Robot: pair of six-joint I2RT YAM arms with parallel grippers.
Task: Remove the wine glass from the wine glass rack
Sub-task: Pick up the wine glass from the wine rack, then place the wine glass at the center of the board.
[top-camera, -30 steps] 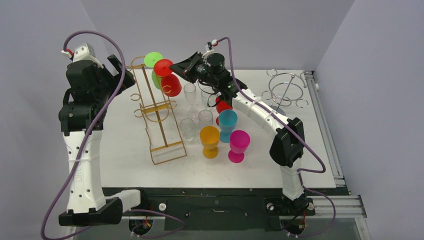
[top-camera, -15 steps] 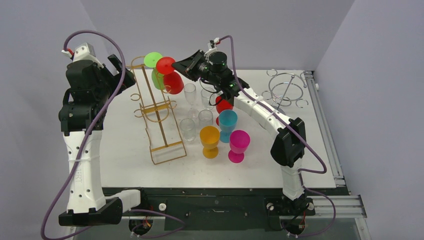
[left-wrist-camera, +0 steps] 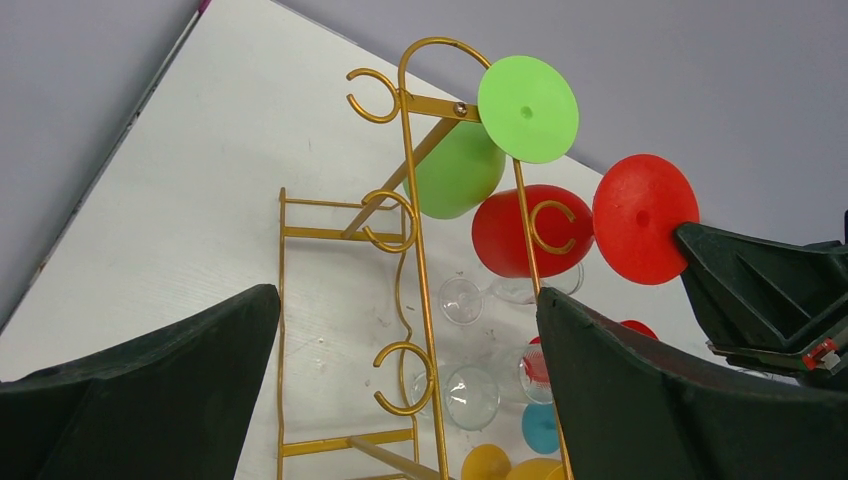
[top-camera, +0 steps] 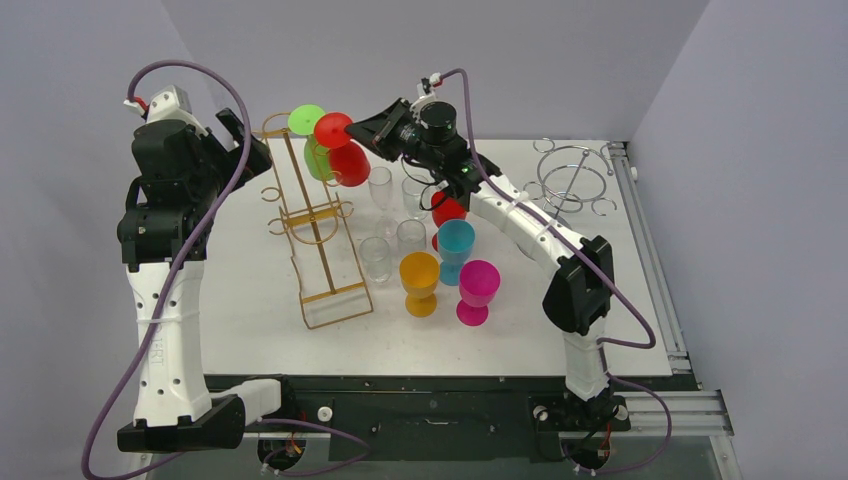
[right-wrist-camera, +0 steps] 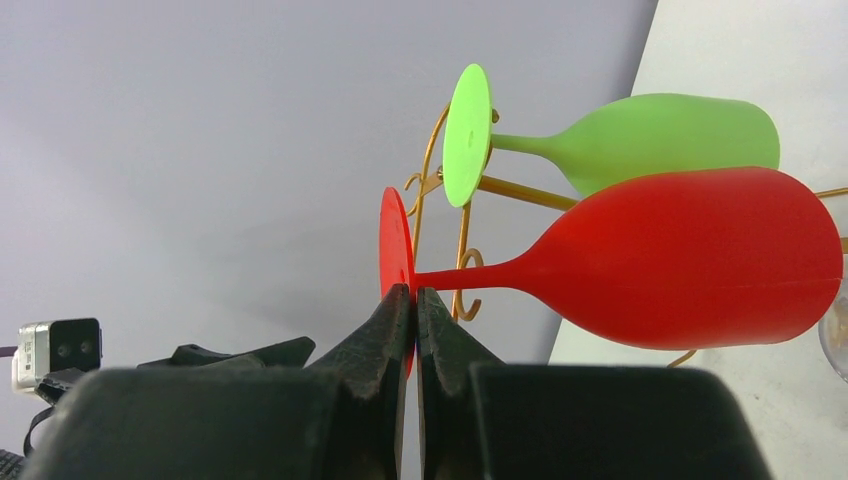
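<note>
A gold wire rack (top-camera: 318, 235) stands at the table's middle left. A green wine glass (top-camera: 316, 155) hangs upside down from its top hook, foot (top-camera: 307, 119) uppermost. My right gripper (top-camera: 358, 128) is shut on the foot rim of a red wine glass (top-camera: 347, 165) and holds it just right of the rack top, stem level, apart from the hooks. In the right wrist view the red glass (right-wrist-camera: 690, 260) sits below the green one (right-wrist-camera: 660, 135), my gripper (right-wrist-camera: 413, 292) pinching its foot. My left gripper (top-camera: 240, 135) is open and empty, left of the rack (left-wrist-camera: 415, 250).
Standing glasses cluster right of the rack: clear ones (top-camera: 377, 258), an orange (top-camera: 419, 281), a blue (top-camera: 455, 247), a pink (top-camera: 477, 291) and a red one (top-camera: 446, 210) under the right arm. A silver wire rack (top-camera: 572, 180) stands at the back right.
My right gripper has moved slightly right and up with the red glass, drawing it away from the gold rack's hooks. The left arm has not moved.
</note>
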